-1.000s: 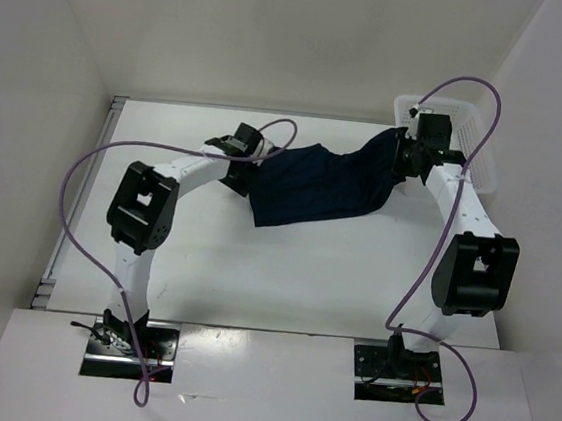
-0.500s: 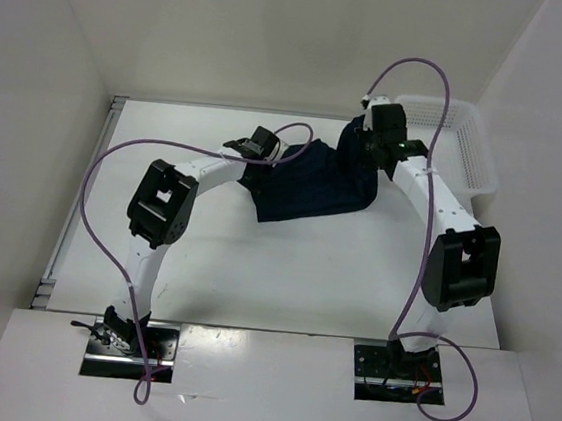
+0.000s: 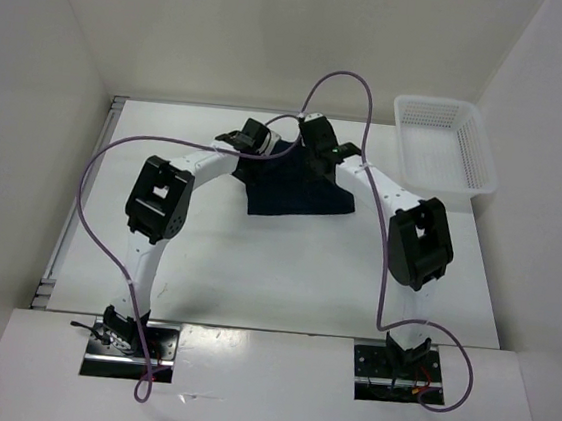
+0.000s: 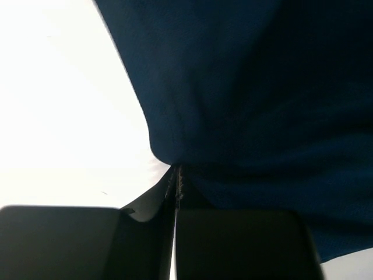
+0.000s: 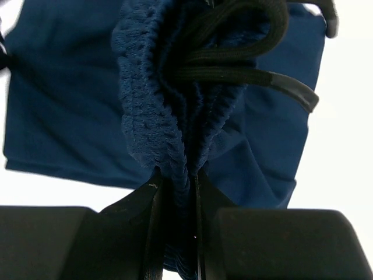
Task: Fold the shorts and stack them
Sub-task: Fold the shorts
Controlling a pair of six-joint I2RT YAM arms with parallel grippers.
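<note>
Shorts (image 3: pixel 298 187) lie on the desk (image 3: pixel 255 268) near the middle of its far edge, a dark navy patch spreading from the two hands towards the near edge and a little to the right. The left hand (image 4: pixel 176 175) is clenched on a thin fold at the cloth's far left edge; its wrist view shows the fabric gathering to a point where the fingers meet. The right hand (image 5: pixel 175 181) is clamped on the bunched, ribbed waistband, with the black drawstring (image 5: pixel 245 64) looped just above the grip and the rest of the garment flat beneath.

Both hands sit side by side at the far edge of the cloth, so the shorts run away from them towards the robot's bases, the long side roughly along the desk's far edge. The fold appears to be in progress. The next move likely turns on the right hand laying its part down to the left before both hands let go. The white basket (image 3: pixel 438 147) stands well apart in the far right corner.
</note>
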